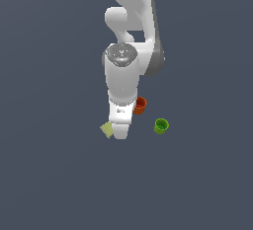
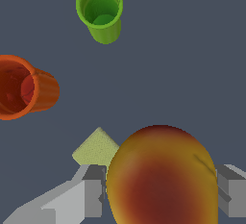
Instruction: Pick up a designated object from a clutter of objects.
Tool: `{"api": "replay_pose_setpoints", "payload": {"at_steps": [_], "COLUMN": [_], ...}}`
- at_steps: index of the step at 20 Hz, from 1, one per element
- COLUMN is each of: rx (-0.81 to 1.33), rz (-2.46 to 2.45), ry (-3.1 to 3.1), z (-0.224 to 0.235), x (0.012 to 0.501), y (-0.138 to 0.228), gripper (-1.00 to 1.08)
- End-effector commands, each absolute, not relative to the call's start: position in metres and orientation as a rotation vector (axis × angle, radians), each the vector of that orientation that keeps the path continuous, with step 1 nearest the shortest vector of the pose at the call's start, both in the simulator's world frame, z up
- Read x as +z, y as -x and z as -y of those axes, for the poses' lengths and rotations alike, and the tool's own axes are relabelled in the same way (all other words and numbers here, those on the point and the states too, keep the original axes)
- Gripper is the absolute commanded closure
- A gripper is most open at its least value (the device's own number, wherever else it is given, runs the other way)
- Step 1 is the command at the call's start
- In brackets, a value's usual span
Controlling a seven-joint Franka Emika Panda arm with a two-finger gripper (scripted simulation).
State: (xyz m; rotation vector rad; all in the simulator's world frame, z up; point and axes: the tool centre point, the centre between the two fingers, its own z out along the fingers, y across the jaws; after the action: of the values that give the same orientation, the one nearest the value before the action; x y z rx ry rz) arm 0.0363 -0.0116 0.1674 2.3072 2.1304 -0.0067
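Note:
The mango, mottled red, orange and yellow, fills the space between my two grey fingers in the wrist view. Both fingers touch its sides, so my gripper is shut on it. In the exterior view the white hand points down and hides the mango. The pale yellow-green flat block lies just behind the mango; its corner shows beside the hand in the exterior view. I cannot tell whether the mango is off the floor.
An orange-red cup stands close to the hand on the exterior view's right and appears tilted in the wrist view. A green cup stands farther to the exterior view's right and also shows in the wrist view. The floor is dark grey.

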Motion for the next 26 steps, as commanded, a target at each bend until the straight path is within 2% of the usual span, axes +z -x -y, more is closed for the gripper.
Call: {"api": "replay_pose_setpoints", "payload": {"at_steps": [1, 16, 26], "rx": [-0.006, -0.004, -0.001], "rz": [-2.129, -2.132, -2.131], "ry": [-2.306, -2.306, -2.308], "z": [-0.005, -0.109, -0.151], "x": [0.19, 0.33, 0.388], "y": [-0.026, 0.032, 0.052], "gripper": [1.08, 1.08, 1.08]}}
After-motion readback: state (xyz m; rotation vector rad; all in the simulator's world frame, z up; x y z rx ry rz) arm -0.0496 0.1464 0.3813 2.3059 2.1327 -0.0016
